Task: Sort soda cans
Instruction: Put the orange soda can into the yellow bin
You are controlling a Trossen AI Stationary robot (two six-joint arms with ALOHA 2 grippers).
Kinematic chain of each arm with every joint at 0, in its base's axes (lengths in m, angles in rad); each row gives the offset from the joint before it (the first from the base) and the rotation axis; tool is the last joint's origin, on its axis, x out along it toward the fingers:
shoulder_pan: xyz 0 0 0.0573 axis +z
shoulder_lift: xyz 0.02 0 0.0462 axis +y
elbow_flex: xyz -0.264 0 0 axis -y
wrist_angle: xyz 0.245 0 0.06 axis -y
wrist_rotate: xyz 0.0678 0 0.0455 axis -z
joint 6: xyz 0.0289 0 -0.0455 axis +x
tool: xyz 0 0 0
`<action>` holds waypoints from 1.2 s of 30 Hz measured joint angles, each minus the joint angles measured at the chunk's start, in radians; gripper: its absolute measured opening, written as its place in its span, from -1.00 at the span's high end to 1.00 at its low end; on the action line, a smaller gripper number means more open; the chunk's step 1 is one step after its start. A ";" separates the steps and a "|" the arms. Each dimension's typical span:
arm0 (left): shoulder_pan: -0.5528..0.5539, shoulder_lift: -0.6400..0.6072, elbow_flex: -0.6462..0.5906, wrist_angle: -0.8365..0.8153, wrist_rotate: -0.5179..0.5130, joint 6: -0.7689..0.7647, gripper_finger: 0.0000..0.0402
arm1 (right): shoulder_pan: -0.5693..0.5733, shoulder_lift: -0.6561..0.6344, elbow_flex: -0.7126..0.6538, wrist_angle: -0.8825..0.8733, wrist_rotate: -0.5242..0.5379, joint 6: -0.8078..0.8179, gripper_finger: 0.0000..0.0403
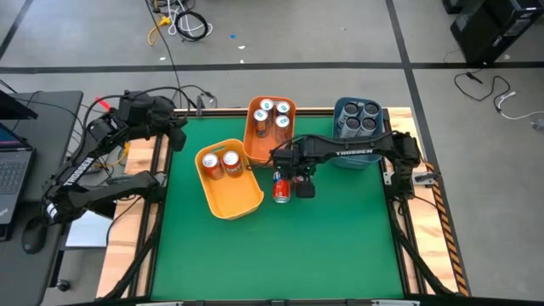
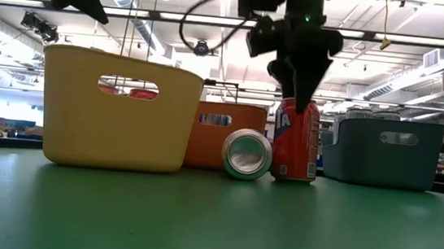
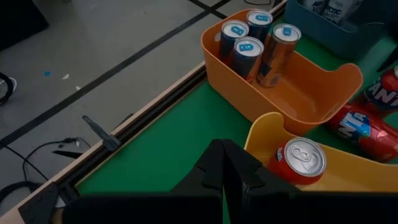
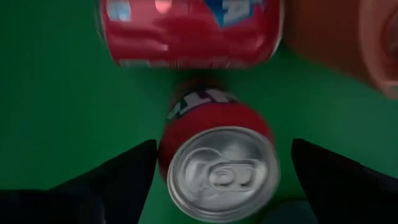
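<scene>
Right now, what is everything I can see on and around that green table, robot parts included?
Red metal soda cans: four; two in the yellow plastic bin, one upright and one lying on the green table.
Dark-blue-and-bronze cans: four, in the orange plastic bin.
Dark grey cans: four, in the blue plastic bin.
Laptop: one, dark, left of the table.
Left gripper: shut, at the table's left rear edge.
Right gripper: open, straddling the upright red can.

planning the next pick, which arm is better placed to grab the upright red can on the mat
Right. The right claw hangs open directly above the upright red can, its fingers on either side of the can's top. The left claw sits shut at the table's far left corner, beyond the yellow bin.
</scene>
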 joint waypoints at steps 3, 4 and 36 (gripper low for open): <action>0.000 0.000 0.000 0.000 0.000 -0.002 1.00 | 0.000 0.002 -0.042 0.006 -0.010 -0.002 -0.76; 0.000 0.000 0.000 0.002 0.000 -0.003 1.00 | 0.000 0.002 -0.053 0.012 -0.017 -0.001 -0.75; 0.000 0.001 0.000 0.048 0.012 -0.005 1.00 | 0.148 0.012 0.440 0.168 0.117 -0.034 -0.41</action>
